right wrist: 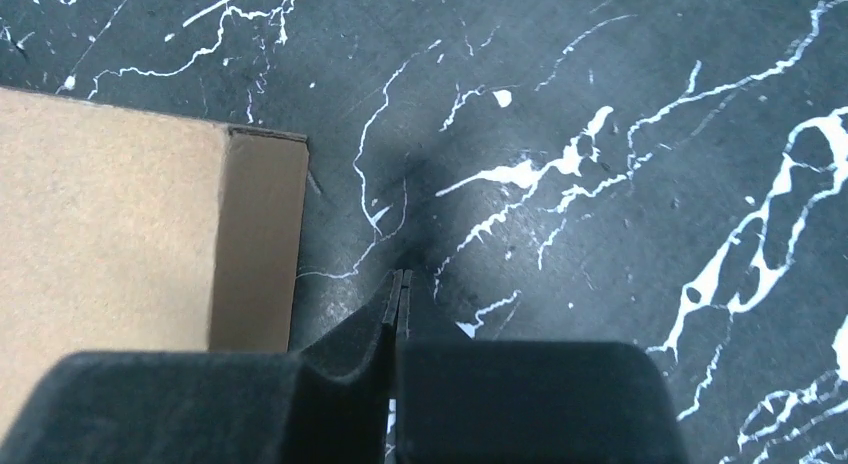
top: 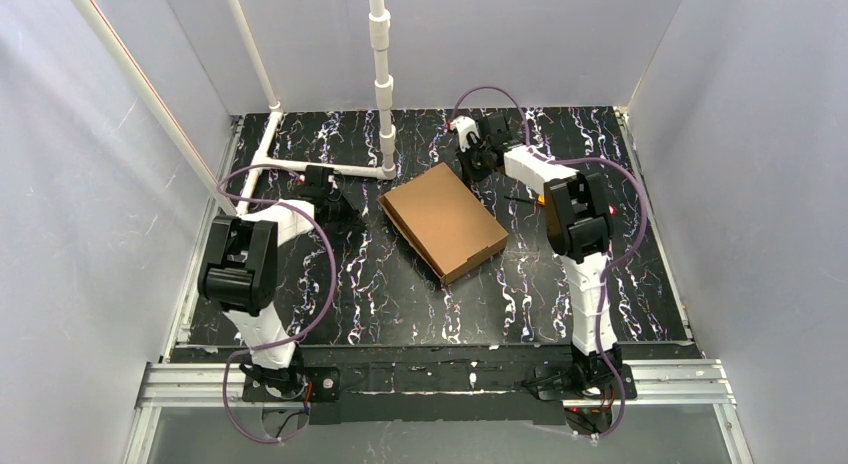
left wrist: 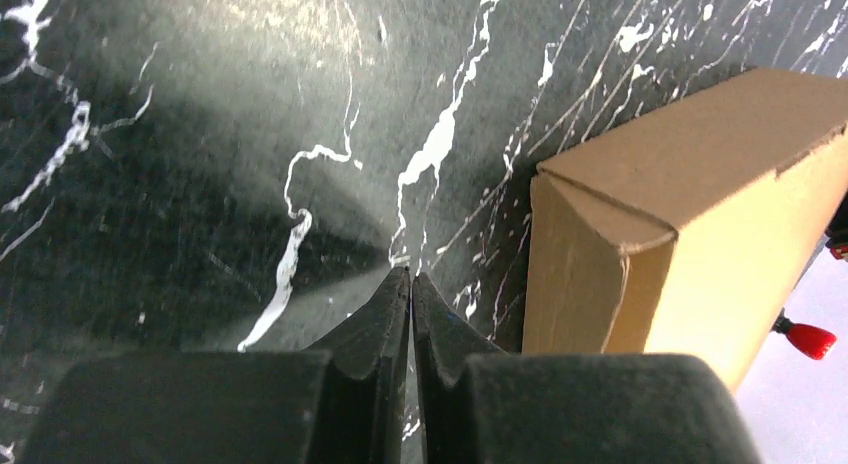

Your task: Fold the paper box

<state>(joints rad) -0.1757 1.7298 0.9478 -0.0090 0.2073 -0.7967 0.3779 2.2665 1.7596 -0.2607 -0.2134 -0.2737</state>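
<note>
The paper box [top: 443,219] is brown cardboard, folded up into a closed flat box, lying turned at an angle in the middle of the black marbled table [top: 400,294]. My left gripper [top: 340,206] sits just left of the box, shut and empty; in the left wrist view its tips [left wrist: 411,278] meet above the table with a box corner [left wrist: 690,204] to the right, apart from them. My right gripper [top: 472,164] is at the box's far corner, shut and empty; in the right wrist view its tips [right wrist: 400,277] are right of the box [right wrist: 120,234], not touching it.
A white pipe frame [top: 380,94] stands at the back left, with a bar along the table. Grey walls enclose the table on three sides. A small dark and orange item [top: 530,198] lies beside the right arm. A red knob [left wrist: 808,338] shows past the box.
</note>
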